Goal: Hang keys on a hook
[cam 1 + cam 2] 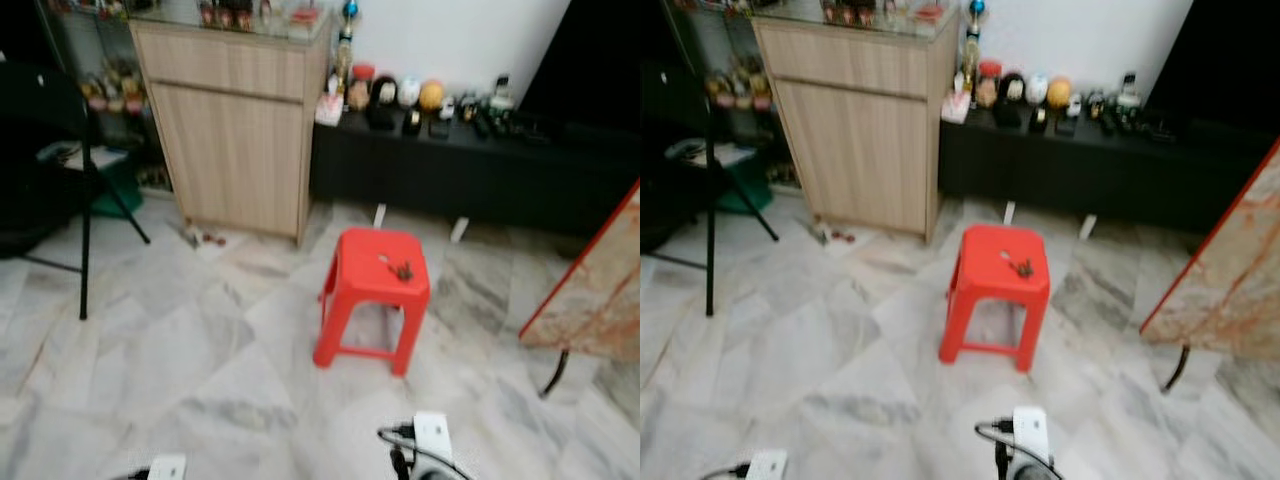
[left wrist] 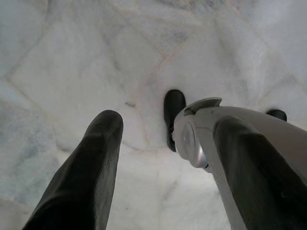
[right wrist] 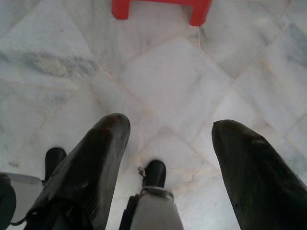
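The keys (image 1: 402, 269) lie near the front right corner of the red stool (image 1: 350, 262), well ahead of me. My left gripper (image 2: 163, 158) and right gripper (image 3: 168, 148) hang wide, empty. Nudging the light stool could slide them off.

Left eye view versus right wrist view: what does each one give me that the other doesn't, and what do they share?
The left eye view alone gives the keys lying on the stool's seat, the wooden cabinet and the low black shelf behind. The right wrist view alone gives the right gripper, fingers apart, hanging over bare floor. Both share the red stool, of which the wrist view catches just the feet, and the marble floor.
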